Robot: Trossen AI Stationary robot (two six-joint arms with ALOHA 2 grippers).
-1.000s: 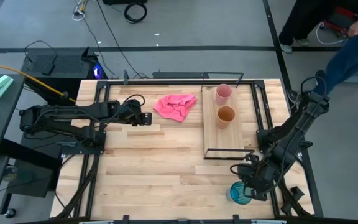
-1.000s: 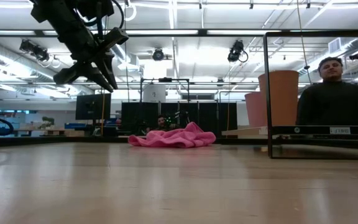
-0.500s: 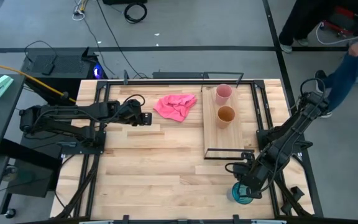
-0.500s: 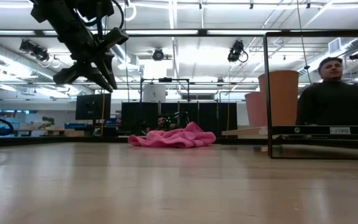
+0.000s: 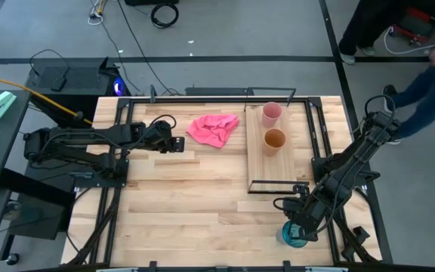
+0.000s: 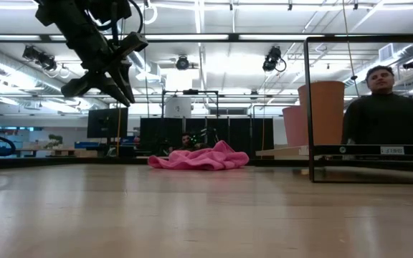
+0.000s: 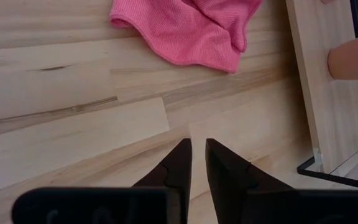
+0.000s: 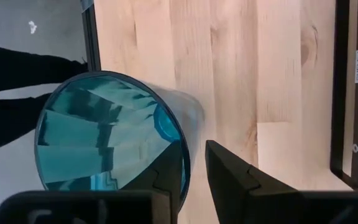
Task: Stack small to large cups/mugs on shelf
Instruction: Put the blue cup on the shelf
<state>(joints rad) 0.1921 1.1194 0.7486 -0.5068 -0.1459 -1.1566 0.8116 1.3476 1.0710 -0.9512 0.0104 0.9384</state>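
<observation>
While your right gripper (image 5: 297,230) straddles the teal cup's (image 5: 293,235) rim, the shelf (image 5: 259,162) lies beyond it.
From above, that cup stands at the table's near right corner; the pink cup (image 5: 271,113) and orange cup (image 5: 275,140) wait on the shelf. Well above the table, your left gripper (image 6: 113,92) hangs idle. Its wrist shows narrow, empty fingers (image 7: 179,165). Your right wrist shows one finger (image 8: 169,171) inside the cup, one outside, narrowly parted.
</observation>
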